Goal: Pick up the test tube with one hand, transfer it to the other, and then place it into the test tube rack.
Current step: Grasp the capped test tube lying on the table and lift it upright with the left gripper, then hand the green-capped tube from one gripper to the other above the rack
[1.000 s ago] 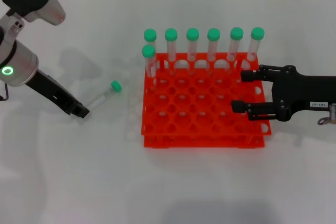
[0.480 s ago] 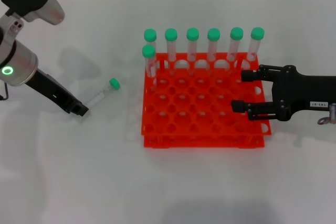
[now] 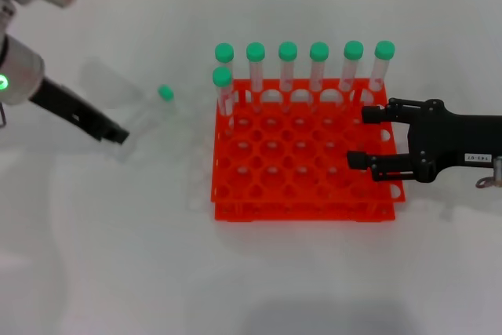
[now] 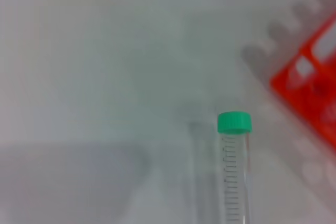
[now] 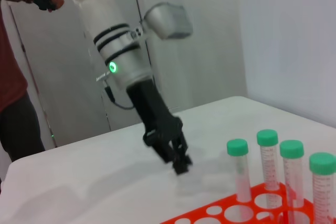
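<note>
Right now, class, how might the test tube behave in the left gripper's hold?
The test tube looks thin, clear and empty: probably light and stiff. Its smooth round wall may slip or roll. The left gripper holds it far from the cap, so it could pivot.

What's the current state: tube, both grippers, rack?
tube: green cap, in the left gripper, apparently off the table, left of the rack
left gripper: fingers shut on tube
right gripper: fingers open, over the rack's right edge, holding nothing
rack: orange, on the table
racked tubes: seven upright, six along the back row, one in the second row at the left end
handover: not yet done
</note>
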Robot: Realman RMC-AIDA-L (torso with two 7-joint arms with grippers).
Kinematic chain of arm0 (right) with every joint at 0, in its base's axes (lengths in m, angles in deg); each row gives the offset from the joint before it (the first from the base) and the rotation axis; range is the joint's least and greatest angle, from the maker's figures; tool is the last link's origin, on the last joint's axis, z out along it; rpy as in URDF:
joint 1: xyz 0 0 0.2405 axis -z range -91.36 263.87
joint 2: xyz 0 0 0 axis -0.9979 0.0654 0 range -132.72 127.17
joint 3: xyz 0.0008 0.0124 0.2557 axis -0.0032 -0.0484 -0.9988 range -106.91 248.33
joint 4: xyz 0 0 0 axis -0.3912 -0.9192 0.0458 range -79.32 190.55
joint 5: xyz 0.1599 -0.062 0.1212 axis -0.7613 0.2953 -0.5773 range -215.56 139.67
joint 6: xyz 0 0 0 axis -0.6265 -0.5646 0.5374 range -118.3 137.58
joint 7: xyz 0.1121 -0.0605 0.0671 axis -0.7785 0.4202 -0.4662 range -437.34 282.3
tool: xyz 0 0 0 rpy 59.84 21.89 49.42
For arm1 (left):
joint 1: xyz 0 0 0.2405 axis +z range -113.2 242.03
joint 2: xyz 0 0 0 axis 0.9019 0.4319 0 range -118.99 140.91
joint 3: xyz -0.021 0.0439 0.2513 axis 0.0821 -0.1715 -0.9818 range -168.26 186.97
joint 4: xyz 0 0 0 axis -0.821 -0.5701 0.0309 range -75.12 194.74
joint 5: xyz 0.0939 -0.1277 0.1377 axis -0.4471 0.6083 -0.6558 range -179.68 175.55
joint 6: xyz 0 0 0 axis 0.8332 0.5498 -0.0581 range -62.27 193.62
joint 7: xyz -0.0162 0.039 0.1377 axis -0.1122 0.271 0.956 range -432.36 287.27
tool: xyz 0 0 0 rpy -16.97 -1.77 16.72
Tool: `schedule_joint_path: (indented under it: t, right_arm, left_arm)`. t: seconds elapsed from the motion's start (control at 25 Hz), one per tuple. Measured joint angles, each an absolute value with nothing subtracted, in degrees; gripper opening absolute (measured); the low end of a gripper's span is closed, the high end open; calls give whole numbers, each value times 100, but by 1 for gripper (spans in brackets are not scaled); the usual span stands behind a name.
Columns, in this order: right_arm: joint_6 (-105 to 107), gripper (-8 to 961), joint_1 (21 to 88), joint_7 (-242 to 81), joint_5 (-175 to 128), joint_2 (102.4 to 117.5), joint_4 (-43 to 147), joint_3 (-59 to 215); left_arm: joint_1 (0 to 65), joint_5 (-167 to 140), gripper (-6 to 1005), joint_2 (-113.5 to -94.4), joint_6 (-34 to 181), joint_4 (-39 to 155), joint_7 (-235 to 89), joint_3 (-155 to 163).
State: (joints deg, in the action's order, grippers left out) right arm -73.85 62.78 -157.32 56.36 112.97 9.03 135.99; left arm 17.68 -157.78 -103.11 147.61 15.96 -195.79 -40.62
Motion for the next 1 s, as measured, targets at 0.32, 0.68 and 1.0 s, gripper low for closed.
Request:
schedule_joint_path:
  t: [0.32,0.68,1.0]
  right_arm:
    - [-7381,813,6299,-15732,5607,11296,903,13560]
    - [-7364,813,6340,-15732,5481,11266,877,13544]
    - [-7375,814,6382,-15732,5474,11262,839,13548]
  left_arm:
    - [2229,-14469,191,-10174,14867,604,-19466,-3672]
    - [2736,-11550,192,-10011,14874,354,-18640,-3646]
    - [2255,-10955,192,-10185,14803,1321,-17737,-3665]
